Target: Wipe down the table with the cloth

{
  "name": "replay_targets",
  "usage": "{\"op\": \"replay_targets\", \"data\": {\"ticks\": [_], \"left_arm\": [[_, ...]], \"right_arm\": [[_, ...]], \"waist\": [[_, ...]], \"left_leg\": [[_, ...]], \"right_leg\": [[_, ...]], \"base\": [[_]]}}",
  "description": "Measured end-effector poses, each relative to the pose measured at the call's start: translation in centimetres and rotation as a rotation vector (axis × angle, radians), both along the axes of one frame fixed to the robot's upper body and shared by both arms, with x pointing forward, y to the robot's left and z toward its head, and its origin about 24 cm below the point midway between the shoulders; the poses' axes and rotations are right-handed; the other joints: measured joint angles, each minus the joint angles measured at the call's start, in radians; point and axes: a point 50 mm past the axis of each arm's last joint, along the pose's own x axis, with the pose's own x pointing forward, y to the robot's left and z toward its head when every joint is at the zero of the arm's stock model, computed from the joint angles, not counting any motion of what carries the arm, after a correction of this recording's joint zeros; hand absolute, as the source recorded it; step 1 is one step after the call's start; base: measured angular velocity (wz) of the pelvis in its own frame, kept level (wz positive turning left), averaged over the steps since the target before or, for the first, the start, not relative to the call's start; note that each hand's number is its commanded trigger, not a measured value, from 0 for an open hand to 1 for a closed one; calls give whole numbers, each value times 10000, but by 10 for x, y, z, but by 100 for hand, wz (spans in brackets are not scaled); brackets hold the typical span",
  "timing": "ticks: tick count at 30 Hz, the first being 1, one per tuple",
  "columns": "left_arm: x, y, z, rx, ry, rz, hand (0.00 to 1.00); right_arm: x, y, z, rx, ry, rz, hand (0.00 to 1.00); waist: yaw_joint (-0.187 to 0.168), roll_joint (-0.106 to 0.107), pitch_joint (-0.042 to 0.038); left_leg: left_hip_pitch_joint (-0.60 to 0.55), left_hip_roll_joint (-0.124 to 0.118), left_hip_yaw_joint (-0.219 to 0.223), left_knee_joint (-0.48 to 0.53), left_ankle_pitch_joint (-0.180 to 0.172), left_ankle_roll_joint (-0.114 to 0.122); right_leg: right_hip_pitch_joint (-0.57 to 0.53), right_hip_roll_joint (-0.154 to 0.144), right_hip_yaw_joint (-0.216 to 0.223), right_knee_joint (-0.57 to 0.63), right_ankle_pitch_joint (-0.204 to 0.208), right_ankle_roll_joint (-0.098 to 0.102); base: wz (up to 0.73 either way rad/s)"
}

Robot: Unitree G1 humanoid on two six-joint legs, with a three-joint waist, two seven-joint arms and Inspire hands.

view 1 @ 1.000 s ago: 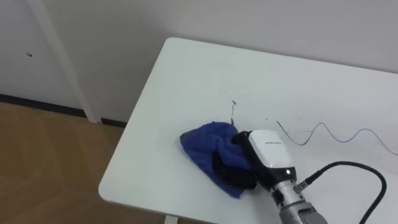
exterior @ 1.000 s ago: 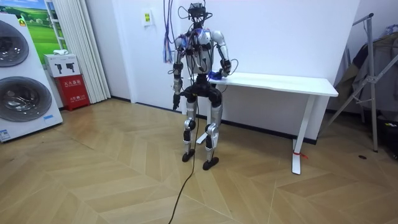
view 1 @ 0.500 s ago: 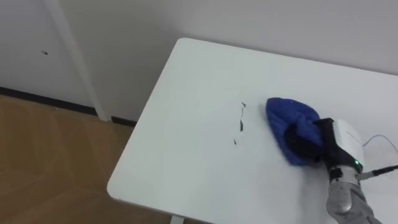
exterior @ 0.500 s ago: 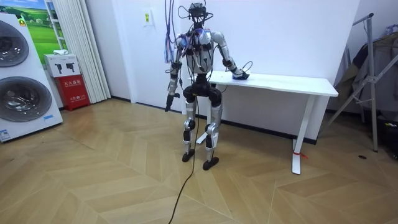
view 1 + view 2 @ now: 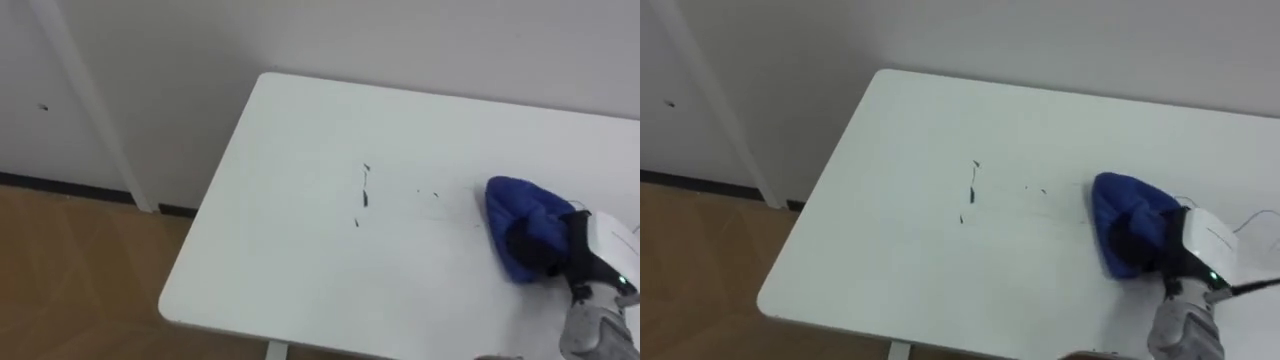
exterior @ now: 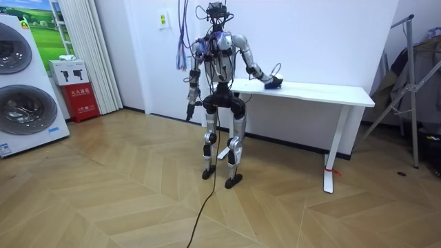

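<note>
Robot's at the table (image 5: 300,200) end, R hand (image 5: 585,250) clutching blue cloth (image 5: 520,205) flat on top, right of dark marks (image 5: 364,185). L hand (image 6: 189,110) hangs by hip; can't tell its state.

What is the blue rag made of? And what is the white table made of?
The rag looks like soft, fuzzy fabric, maybe microfibre or terry: it bunches into thick matte folds where the right hand grips it. The table top looks like a hard, smooth white board, probably laminate or painted wood; it is flat with a thin, clean edge.
</note>
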Motion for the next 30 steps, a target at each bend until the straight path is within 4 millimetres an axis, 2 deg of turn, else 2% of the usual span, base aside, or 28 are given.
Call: {"op": "replay_targets", "data": {"ticks": [1, 2, 3, 4, 6, 7, 9, 11, 13, 15, 18, 19, 20, 22, 23, 25, 27, 29, 30], "left_arm": [[3, -2, -1, -51, 72, -170, 0], [4, -3, -2, -71, 125, -277, 0], [9, -5, -2, -130, 77, -466, 0], [9, -7, -3, -168, 109, -508, 0], [16, -11, -4, -255, 122, -843, 0], [16, -12, -4, -270, 108, -876, 0], [14, -11, -5, -253, 200, -842, 0], [5, -10, -5, -249, 483, -754, 0], [-9, -10, -5, -290, 810, -602, 0], [-15, -8, -5, -312, 911, -428, 0], [-18, -3, -2, -171, 854, -316, 0], [-22, -2, -2, -145, 895, -196, 0], [-23, 0, -1, -61, 861, -4, 0], [-26, 7, 1, 159, 732, 472, 0], [-28, 9, 2, 245, 691, 601, 0], [-36, 16, 5, 573, 728, 1005, 0], [-34, 19, 7, 687, 560, 1178, 0], [-33, 21, 8, 768, 420, 1209, 0], [-31, 21, 8, 780, 353, 1152, 0]], "right_arm": [[9, 18, 8, -459, -123, 973, 100], [13, 29, 11, -632, -160, 1501, 100], [22, 52, 15, -658, -217, 2420, 100], [28, 64, 18, -619, -238, 2824, 100], [47, 104, 28, -443, -323, 4171, 100], [53, 116, 32, -439, -339, 4664, 100], [57, 131, 35, -336, -340, 5140, 100], [58, 136, 36, -233, -362, 5371, 100], [56, 130, 29, 64, -40, 5146, 100], [49, 117, 22, 221, 67, 4764, 100], [31, 96, 7, 1009, -77, 3811, 100], [26, 91, 3, 1154, -91, 3557, 100], [16, 79, -2, 1442, -183, 2995, 100], [-7, 54, -14, 1994, -301, 1661, 100], [-12, 46, -17, 2143, -313, 1268, 100], [-35, 15, -29, 2470, -168, -525, 100], [-49, -9, -33, 2491, -212, -1764, 100], [-61, -27, -36, 2695, -249, -2855, 100], [-66, -34, -36, 2810, -325, -3309, 100]], "waist": [[103, -56, 37], [215, -67, 41], [445, -77, 57], [571, -97, 56], [874, -185, 162], [1127, -203, 179], [1322, -195, 186], [1328, -199, 182], [1277, -216, 172], [1173, -142, 192], [661, -158, 160], [587, -167, 154], [399, -179, 137], [11, -188, 14], [-123, -186, 14], [-418, -178, -105], [-534, -182, -111], [-679, -159, -114], [-680, -134, -121]], "left_leg": [[10, 13, 20, -32, 15, -18], [8, 23, 38, -50, 16, -22], [13, 47, 71, -59, 22, -32], [7, 56, 63, -71, 26, -38], [-22, 60, -37, -65, 27, -40], [-49, 60, -70, -68, 26, -41], [-65, 42, -140, -88, 26, -41], [-170, 6, -219, -88, 26, -41], [-195, -67, -322, -76, 26, -40], [-167, -120, -341, -72, 27, -39], [-146, -180, -289, -68, 30, -33], [-146, -193, -268, -68, 34, -27], [-130, -237, -234, -65, 35, -25], [-94, -304, -135, -74, 36, -22], [-18, -315, -120, -84, 36, -22], [235, -359, 42, -98, 33, -18], [300, -393, 77, -90, 18, 7], [286, -393, 98, -89, -66, 156], [278, -384, 119, -83, -161, 319]], "right_leg": [[-20, 19, 20, 8, 7, -7], [-50, 31, 43, 5, 8, -9], [-127, 64, 115, -2, 14, -20], [-130, 81, 149, -8, 28, -42], [-134, 91, 41, -62, 43, -63], [-136, 86, -14, -79, 45, -60], [-164, 69, -44, -94, 47, -55], [-174, 33, -38, -96, 46, -54], [-154, -39, -170, -104, 45, -47], [-74, -92, -311, -107, 50, -39], [65, -161, -473, -116, 56, -10], [65, -176, -466, -108, 48, 3], [79, -230, -444, -110, 29, 54], [115, -308, -543, -115, 37, 137], [195, -319, -537, -124, 46, 152], [435, -384, -526, -117, 59, 186], [493, -420, -507, -106, 62, 218], [527, -420, -528, -91, 31, 285], [526, -412, -535, -93, -21, 370]], "base": [[-17], [-11], [-14], [-13], [10], [19], [27], [34], [17], [17], [24], [9], [-4], [-3], [0], [-5], [-5], [0], [-10]]}}
